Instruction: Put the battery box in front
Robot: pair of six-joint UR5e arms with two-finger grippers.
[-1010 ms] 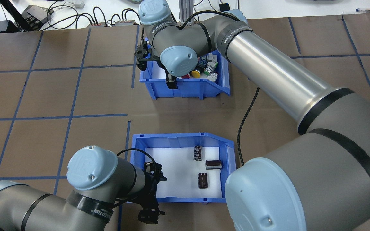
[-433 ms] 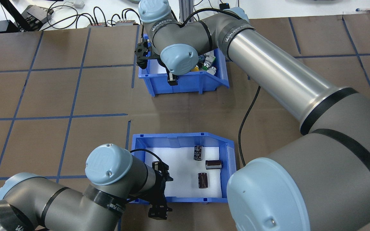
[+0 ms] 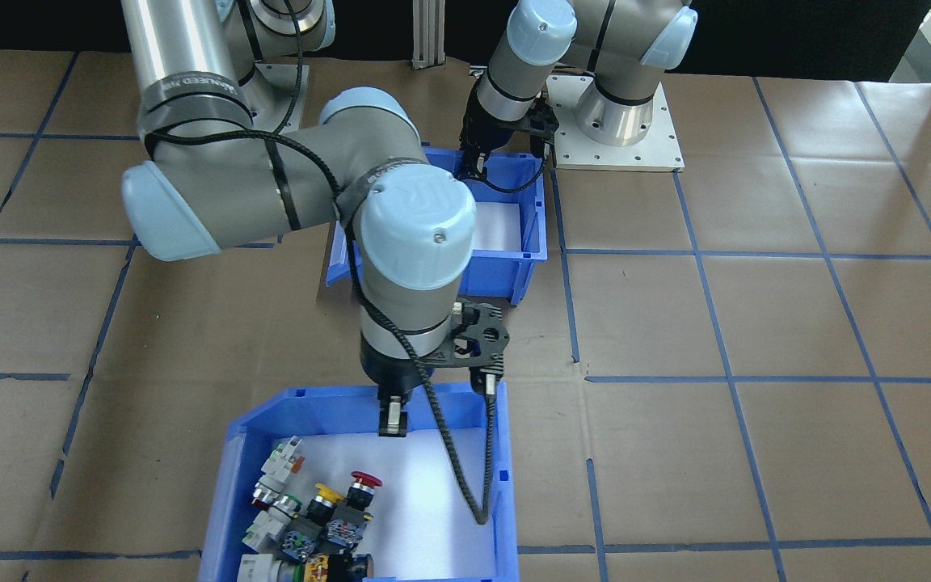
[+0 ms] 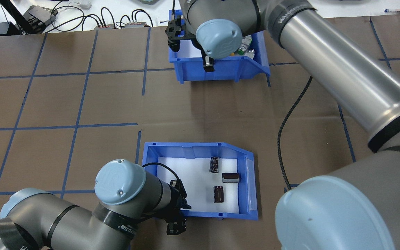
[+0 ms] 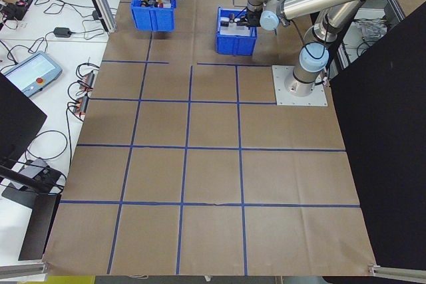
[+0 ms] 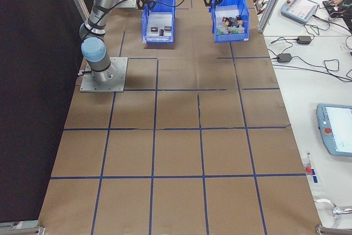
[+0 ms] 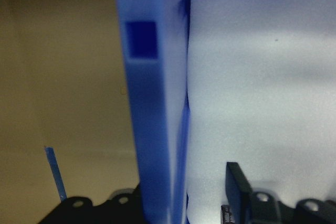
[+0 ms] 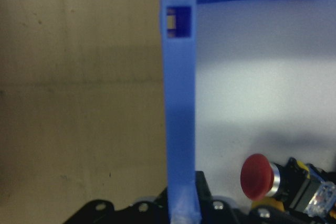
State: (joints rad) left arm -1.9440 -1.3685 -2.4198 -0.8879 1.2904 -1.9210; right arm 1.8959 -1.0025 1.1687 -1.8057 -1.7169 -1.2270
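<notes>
The left gripper (image 4: 176, 217) straddles the near wall of the battery box (image 4: 200, 150), one finger inside and one outside, but whether it has clenched I cannot tell. The right gripper (image 4: 206, 65) grasps the switch bin (image 4: 221, 67) by its wall, far ahead. The box seems not yet moved forward.

a second blue bin (image 4: 221, 66) sat at the top centre of the overhead view, and in the front-facing view its white floor carried a cluster of push-button switches (image 3: 316, 517) with red, yellow and green caps at the lower left. the table (image 4: 64, 100) was covered in brown sheeting crossed by blue tape lines (image 4: 78, 104). beyond its far edge, at the upper left of the overhead view, black cables (image 4: 106, 17) lay on a white bench, and in the right-side view a grey pendant with a screen (image 6: 336, 136) lay at the right edge.
</notes>
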